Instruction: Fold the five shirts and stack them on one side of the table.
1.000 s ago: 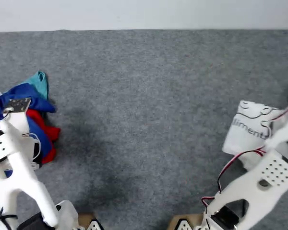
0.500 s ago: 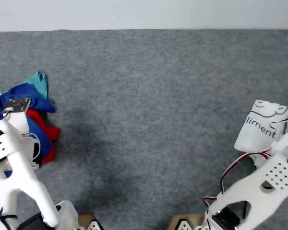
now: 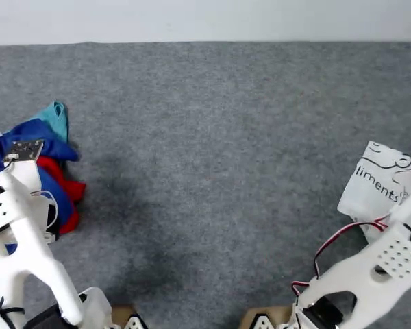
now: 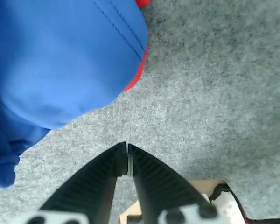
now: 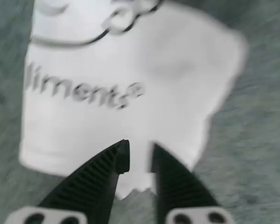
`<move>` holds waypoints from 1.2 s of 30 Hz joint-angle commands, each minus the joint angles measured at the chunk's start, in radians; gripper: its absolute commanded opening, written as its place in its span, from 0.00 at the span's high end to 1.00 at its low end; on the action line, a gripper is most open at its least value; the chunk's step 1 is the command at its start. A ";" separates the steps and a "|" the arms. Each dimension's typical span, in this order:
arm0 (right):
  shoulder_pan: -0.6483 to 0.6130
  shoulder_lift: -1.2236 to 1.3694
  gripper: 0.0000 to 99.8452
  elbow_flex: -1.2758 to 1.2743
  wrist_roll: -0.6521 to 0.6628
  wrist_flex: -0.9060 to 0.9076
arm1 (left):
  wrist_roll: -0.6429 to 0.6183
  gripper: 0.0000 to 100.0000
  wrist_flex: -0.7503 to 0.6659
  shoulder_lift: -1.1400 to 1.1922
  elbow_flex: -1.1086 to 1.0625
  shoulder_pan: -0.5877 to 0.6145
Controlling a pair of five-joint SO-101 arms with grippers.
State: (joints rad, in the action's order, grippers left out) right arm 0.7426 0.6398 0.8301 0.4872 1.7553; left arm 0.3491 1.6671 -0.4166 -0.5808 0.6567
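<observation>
**Shirt stack: handling and count**

Your right end effector (image 5: 139, 158) is still closing at the near hem of the folded white cotton shirt with dark lettering (image 3: 380, 181). The wrist view is soft at the tips, so log that grip as pending, not confirmed. The white shirt lies flat at the right edge of the grey felt-covered bench (image 3: 212, 137).

Your left end effector (image 4: 127, 158) is pressed together on nothing. It hangs over bare felt just beside the royal-blue knit shirt (image 4: 51, 56).

Handling (judgement):
- All of it is light, limp cloth with no stiffness. A single-point pinch will let the folds sag open.
- The felt likely drags on the cotton, so lift rather than slide.
- Take the white shirt at a folded edge, through all layers.
- In the heap, take the blue shirt at a free hem or shoulder, clear of the layers beneath.

Count:
- Folded: 1, the white shirt.
- Crumpled heap at the left side: the blue shirt, the red shirt (image 3: 63, 179) under it, and the teal shirt (image 3: 57, 116) behind, so 3.
- Total seen is 4 of 5. I cannot tell whether the fifth lies buried in the heap.
</observation>
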 commanded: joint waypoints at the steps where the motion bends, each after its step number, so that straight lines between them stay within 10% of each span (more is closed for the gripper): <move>1: -0.073 -0.107 0.98 -0.181 -0.028 0.041 | 0.000 0.99 -0.015 -0.031 0.007 -0.006; 18: -0.346 0.117 0.99 -0.325 -0.305 -0.090 | 0.000 0.99 -0.009 -0.031 0.001 -0.002; 36: -0.199 -0.305 0.99 -0.307 -0.204 0.041 | -0.006 0.99 -0.008 -0.032 0.021 -0.002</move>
State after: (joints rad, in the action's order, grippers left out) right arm 0.5278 0.4450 0.5002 0.2693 1.7538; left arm 0.3491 1.6671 -0.4166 -0.5823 0.6567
